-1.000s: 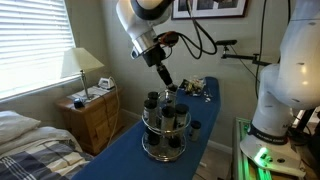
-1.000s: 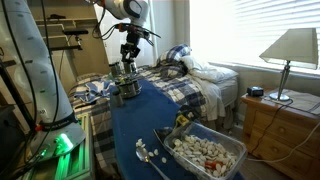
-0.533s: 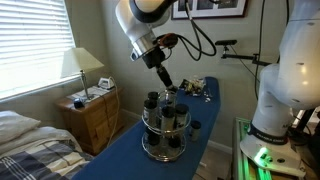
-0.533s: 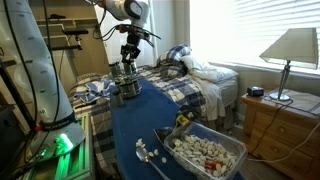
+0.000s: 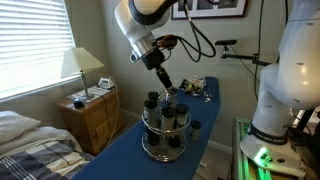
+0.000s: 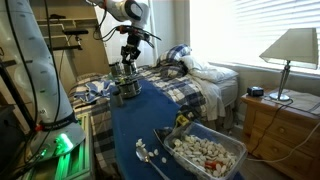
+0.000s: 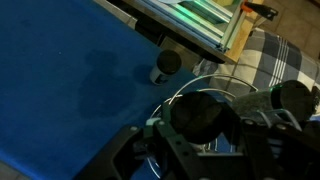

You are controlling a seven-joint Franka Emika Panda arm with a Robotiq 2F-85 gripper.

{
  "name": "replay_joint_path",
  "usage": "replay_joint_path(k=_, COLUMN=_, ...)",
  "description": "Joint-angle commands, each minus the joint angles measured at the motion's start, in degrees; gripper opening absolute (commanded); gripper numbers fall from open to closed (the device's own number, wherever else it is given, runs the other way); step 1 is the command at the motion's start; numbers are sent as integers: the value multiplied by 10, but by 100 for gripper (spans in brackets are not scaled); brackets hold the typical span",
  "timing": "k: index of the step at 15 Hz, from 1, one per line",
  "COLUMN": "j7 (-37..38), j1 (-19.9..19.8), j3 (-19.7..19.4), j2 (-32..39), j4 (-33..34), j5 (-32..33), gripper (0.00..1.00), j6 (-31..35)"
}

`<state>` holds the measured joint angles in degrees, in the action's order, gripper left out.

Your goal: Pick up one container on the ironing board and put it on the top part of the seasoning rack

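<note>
Unmoved: end effector point(image 5: 165, 84) grips dark-lidded jar point(image 7: 197, 114) over silvery wire rack point(image 5: 163, 141).

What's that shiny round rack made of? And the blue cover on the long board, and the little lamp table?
The round two-tier rack looks like silvery metal wire: thin, shiny rings. The long ironing board's dark blue cover looks like matte fabric, without gleam. The small yellow-brown nightstand looks like wood, perhaps lightly varnished; grain is too small to see.
</note>
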<state>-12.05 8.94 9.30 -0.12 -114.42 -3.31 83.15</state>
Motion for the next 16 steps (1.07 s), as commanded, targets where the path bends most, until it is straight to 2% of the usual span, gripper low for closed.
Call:
replay_joint_path(k=1, j7=-6, j1=2, j3=1, j2=4, j4=5, j5=6, gripper=39, j6=2)
replay_joint_path(k=6, j7=-6, j1=2, j3=1, j2=5, j4=5, j5=7, gripper=62, j6=0)
replay_joint_path(k=8, j7=-6, j1=3, j3=1, j2=4, j4=5, j5=7, gripper=82, j6=0)
replay_joint_path(k=11, j7=-6, j1=3, j3=2, j2=4, j4=5, j5=7, gripper=91, j6=0)
replay_joint_path(k=14, j7=-4, j1=3, j3=2, j2=-1, j4=7, j5=10, gripper=91, j6=-3)
replay_joint_path(k=16, j7=-3, j1=3, j3=2, j2=-7, j4=8, j5=18, gripper=97, j6=-7)
